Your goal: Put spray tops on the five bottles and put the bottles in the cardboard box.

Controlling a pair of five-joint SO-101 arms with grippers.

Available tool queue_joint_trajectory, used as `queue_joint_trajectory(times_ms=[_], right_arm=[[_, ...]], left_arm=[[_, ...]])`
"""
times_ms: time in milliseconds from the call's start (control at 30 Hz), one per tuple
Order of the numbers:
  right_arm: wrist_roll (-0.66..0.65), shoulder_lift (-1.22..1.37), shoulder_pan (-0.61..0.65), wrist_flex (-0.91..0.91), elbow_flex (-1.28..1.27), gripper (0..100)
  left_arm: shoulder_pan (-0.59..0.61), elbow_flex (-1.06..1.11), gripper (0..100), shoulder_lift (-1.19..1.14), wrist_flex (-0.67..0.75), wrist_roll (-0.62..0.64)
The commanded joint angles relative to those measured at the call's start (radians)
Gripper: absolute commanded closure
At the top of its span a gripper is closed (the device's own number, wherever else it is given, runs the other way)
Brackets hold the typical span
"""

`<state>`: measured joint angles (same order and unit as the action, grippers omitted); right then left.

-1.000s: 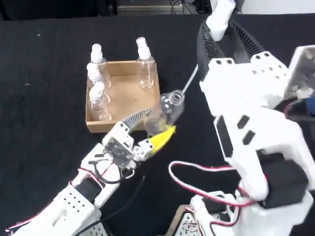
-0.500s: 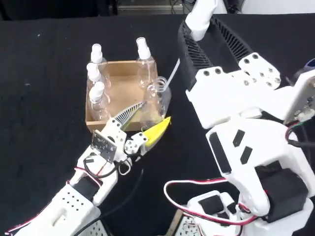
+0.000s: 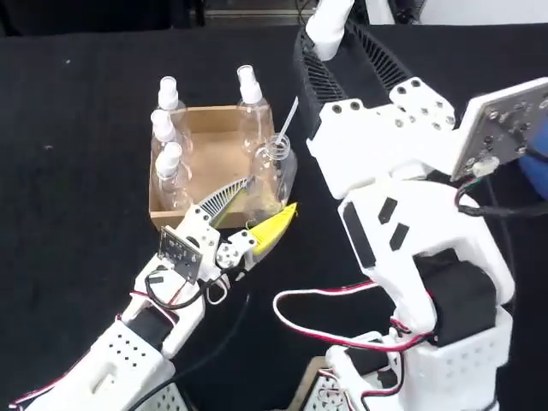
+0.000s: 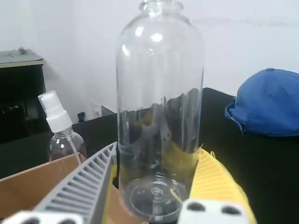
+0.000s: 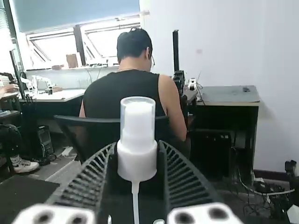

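Left arm (image 3: 128, 351) is low over the counter. The left gripper (image 3: 271, 195) clamps a clear plastic bottle (image 3: 276, 171) upright between grey ribbed and yellow fingers (image 3: 276, 229). Right arm (image 3: 411, 223) is folded high. The right gripper (image 3: 330, 30) pinches a white spray top (image 5: 136, 140) between black ribbed fingers.

Five bottles (image 4: 159, 93), five tops (image 5: 136, 140) — one box (image 3: 218, 154).

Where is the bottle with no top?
In the high view, the left gripper holds the bottle at the cardboard box's right edge, just under the spray top's tube.
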<state>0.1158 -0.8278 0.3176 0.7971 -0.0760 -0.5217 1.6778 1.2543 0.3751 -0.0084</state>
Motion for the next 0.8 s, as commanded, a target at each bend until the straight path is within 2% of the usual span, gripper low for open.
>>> queue_joint_trajectory(times_ms=[0,300,500,667,767], right_arm=[[-0.002,-0.031,0.014,-0.028,-0.030,98.7],[0.000,-0.033,0.023,0.115,-0.087,98.2],[-0.002,-0.033,0.129,0.250,-0.087,97.5],[-0.002,-0.033,0.180,0.315,-0.087,83.0],[-0.002,-0.048,0.178,0.336,-0.087,78.6]], left_arm=[[0.007,0.024,97,0.005,0.017,0.006],[0.007,0.024,97,0.005,0.017,0.006],[0.007,0.024,97,0.005,0.020,0.009],[0.007,0.024,97,0.005,0.020,0.009],[0.007,0.024,97,0.005,0.020,0.008]])
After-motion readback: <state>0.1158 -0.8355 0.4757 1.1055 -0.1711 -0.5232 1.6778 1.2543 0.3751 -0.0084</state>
